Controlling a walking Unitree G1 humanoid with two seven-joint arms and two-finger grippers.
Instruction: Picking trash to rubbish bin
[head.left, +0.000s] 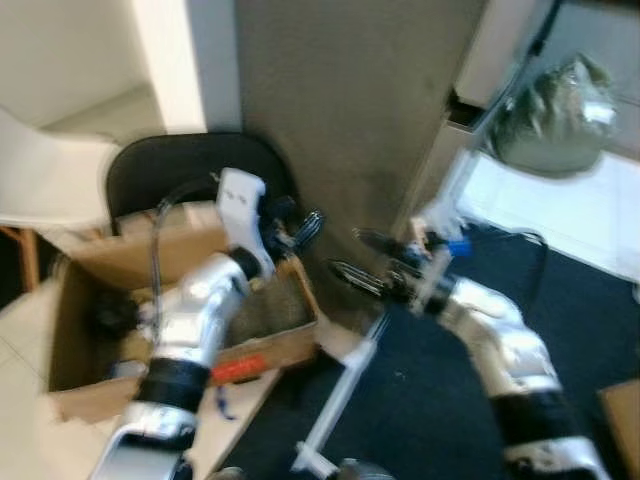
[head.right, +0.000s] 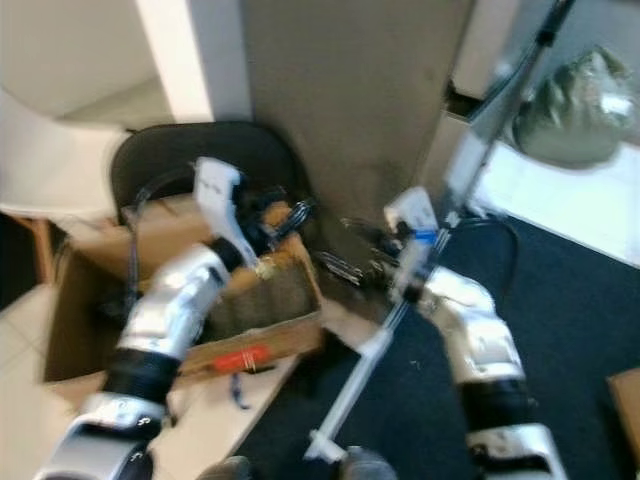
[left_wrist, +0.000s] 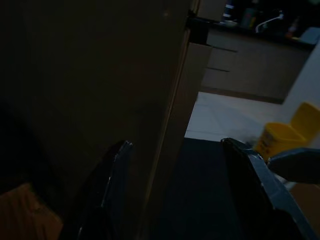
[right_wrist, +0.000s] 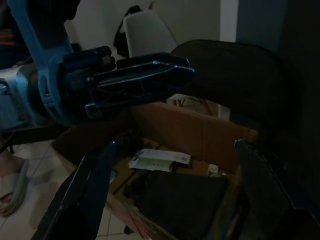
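The open brown cardboard box (head.left: 95, 330) sits on pale floor tiles at my left, against a black chair back (head.left: 190, 165) and a grey-brown pillar (head.left: 350, 120). From the head views I note a red label on the box's front wall and dark clutter inside; the blur hides what it is. My right wrist view adds detail: a white printed paper wrapper (right_wrist: 159, 159) lies among dark items on the box floor.

My left gripper (head.left: 300, 228) hangs above the box's far corner, fingers spread wide, holding nothing; its wrist view looks past the pillar to a yellow container (left_wrist: 277, 142) on distant tiles. My right gripper (head.left: 362, 262) is raised beside the box over dark blue carpet (head.left: 440, 400), fingers parted, empty, pointing toward the left gripper.
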